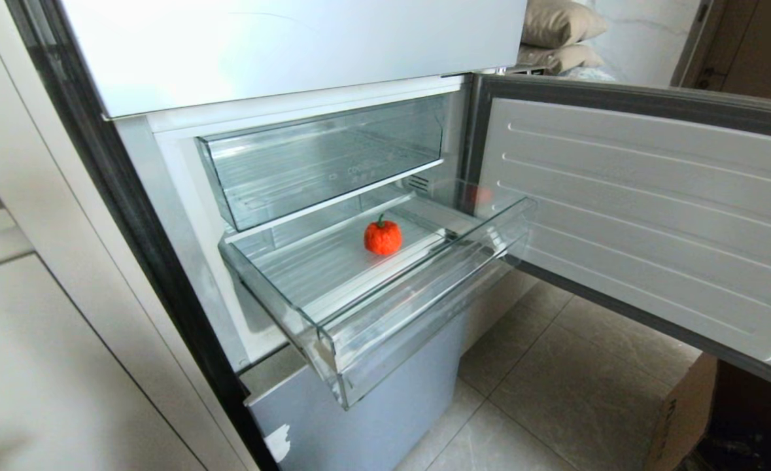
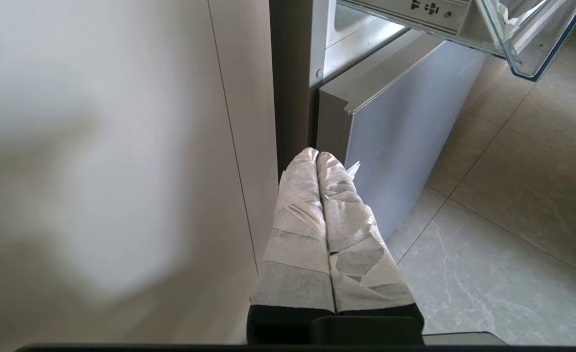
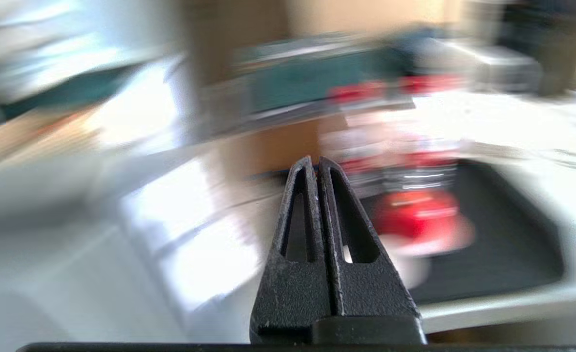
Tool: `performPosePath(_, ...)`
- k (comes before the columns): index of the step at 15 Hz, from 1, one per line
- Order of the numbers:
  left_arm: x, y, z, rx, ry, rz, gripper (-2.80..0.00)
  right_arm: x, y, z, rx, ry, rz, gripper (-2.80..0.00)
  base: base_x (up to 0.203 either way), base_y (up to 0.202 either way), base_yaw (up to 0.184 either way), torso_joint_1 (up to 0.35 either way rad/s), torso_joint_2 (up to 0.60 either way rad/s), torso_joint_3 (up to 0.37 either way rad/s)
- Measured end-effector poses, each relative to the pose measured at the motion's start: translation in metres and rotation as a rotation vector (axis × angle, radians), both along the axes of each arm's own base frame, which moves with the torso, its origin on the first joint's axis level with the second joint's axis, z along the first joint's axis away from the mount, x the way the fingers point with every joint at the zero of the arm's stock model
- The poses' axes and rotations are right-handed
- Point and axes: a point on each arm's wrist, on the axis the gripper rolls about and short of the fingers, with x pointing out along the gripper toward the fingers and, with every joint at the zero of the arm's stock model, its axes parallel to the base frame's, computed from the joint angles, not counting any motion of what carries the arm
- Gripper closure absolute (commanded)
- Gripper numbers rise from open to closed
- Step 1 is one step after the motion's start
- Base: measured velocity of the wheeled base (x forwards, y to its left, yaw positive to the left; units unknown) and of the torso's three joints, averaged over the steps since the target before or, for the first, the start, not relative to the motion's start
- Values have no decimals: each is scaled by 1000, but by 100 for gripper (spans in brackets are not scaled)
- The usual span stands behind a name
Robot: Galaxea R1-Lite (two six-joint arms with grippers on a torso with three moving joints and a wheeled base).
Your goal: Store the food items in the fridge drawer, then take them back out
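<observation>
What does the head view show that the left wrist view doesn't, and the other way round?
Head view only: one red item lying in the pulled-out drawer, the upper drawer and the open door.
Left wrist view only: the left claw, shut and taped, low beside the fridge's lower panel.
Both: the drawer's front corner and the tiled floor.

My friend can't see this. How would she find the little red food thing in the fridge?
Start at the open fridge door and look beside it at the two clear plastic drawers. Skip the upper drawer and go to the lower, pulled-out clear drawer. On its ribbed floor sits one small round red food item with a green stem, the only colourful thing among all the clear and white plastic.
</observation>
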Motion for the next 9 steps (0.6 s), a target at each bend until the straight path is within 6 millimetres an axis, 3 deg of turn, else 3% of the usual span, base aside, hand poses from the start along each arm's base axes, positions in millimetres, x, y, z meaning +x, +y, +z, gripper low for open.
performPosePath(2, 0, 0, 0, 0, 0, 0, 0, -2, 58, -23, -26, 45, 274, 0, 0, 0, 0, 0, 0, 0)
performPosePath(4, 0, 0, 0, 0, 0, 0, 0, -21, 103, -66, -38, 154, 574, 0, 0, 0, 0, 0, 0, 0)
performPosePath(6, 0, 0, 0, 0, 0, 0, 0, -51, 122, -131, -48, 325, 777, 0, 0, 0, 0, 0, 0, 0)
performPosePath(9, 0, 0, 0, 0, 0, 0, 0, -82, 125, -207, -94, 486, 866, 0, 0, 0, 0, 0, 0, 0)
